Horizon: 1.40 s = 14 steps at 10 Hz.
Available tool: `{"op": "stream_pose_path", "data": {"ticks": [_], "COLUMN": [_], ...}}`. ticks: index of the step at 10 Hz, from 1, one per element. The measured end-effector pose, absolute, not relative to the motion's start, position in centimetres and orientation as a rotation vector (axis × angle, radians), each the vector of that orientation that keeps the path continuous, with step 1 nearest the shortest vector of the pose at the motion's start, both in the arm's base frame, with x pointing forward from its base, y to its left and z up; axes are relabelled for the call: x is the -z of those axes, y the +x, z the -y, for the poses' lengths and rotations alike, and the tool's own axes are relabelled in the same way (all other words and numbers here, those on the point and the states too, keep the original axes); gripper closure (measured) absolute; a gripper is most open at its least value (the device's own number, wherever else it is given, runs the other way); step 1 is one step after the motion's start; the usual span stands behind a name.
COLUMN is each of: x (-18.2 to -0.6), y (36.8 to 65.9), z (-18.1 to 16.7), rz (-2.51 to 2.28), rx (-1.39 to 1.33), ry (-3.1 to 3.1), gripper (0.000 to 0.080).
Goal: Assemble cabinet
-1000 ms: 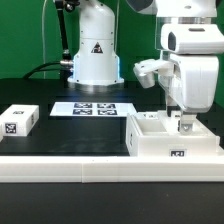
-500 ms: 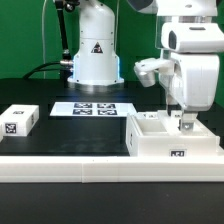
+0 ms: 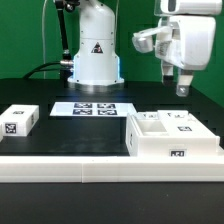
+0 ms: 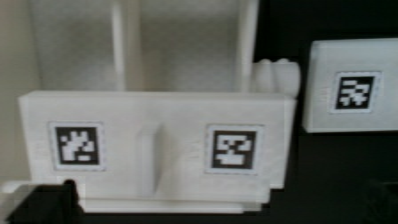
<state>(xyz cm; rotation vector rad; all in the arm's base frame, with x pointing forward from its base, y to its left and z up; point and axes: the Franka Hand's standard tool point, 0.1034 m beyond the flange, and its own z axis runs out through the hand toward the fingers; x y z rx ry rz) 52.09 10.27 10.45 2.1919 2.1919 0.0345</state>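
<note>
Now that the gripper (image 3: 181, 90) has lifted clear, jaws wide and empty, the cabinet (image 3: 172, 138) sits on the tabletop (image 3: 70, 135) with its panel left in place.

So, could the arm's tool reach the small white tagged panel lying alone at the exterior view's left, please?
Probably yes: the tool hangs open above the white box body, and the small white tagged panel lies apart with nothing over it.

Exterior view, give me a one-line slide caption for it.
Open tool raised clear above the white cabinet body, a tagged panel lying apart at the exterior view's left, marker board behind.
</note>
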Motion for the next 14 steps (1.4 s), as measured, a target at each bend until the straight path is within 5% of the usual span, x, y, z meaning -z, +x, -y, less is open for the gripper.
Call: {"op": "stream_pose_path", "data": {"ticks": [2,9,14], "x": [-10.3,-10.0,-7.2], "y": [49.2,49.3,44.2], "z": [-9.8,-9.7,-9.6], "rz": [-2.194,-2.195,-2.226], "rx": [-0.03,-0.026,-0.023], "ry": [2.184,2.189,2.195], "gripper": [0.0002,0.0002,0.0002]}}
